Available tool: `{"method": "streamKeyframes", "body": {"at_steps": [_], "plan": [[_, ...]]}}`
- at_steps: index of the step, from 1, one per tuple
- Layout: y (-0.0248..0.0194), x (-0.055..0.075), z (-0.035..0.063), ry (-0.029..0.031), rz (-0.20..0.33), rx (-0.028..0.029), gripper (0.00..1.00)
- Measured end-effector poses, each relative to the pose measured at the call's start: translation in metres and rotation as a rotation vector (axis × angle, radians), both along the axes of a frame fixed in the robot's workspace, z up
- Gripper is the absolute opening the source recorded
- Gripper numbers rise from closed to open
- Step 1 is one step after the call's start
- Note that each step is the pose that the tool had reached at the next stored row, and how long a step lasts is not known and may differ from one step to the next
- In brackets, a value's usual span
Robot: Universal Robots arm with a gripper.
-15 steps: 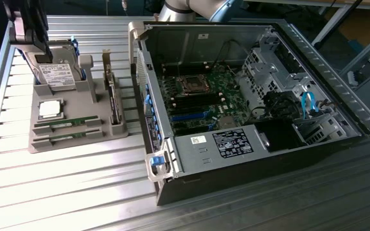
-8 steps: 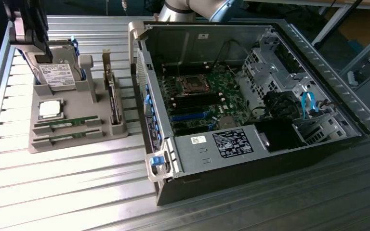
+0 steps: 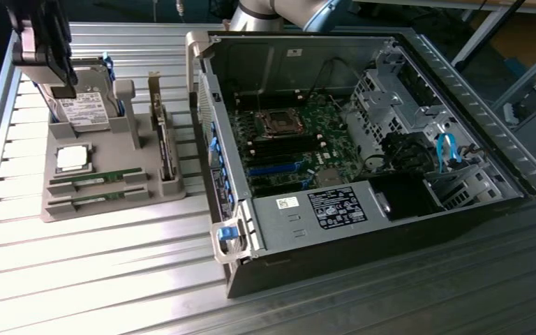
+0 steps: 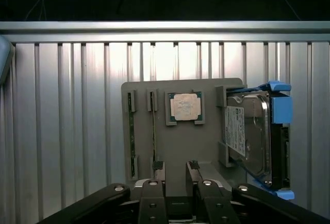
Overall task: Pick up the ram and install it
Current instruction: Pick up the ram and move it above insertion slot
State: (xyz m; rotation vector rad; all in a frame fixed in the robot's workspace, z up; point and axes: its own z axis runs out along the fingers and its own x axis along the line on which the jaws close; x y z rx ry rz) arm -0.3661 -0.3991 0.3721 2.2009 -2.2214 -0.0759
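Pincer (image 4: pixel 176 165) parted over tray (image 4: pixel 170 147), ram (image 4: pixel 153 131) slotted; exterior view, open computer case (image 3: pixel 278 63)

**Ribbed metal table bearing two things**

A silver table of ribbed aluminium slats (image 3: pixel 100 279) carries a flat grey plastic holder tray (image 3: pixel 100 211) toward the exterior view's left. Just beside it lies an open black computer case (image 3: pixel 343 262).

Robotics lab: slatted aluminium bench (image 3: pixel 109 279), open PC case (image 3: pixel 361 259).
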Motion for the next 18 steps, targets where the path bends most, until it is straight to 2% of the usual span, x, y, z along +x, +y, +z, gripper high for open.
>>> {"method": "streamKeyframes", "body": {"at_steps": [3,18], "plan": [[0.0000,0.000,-0.0091,0.0001,0.000,-0.0001,0.30],[0.0000,0.000,-0.0343,0.0000,0.000,0.0000,0.30]]}}
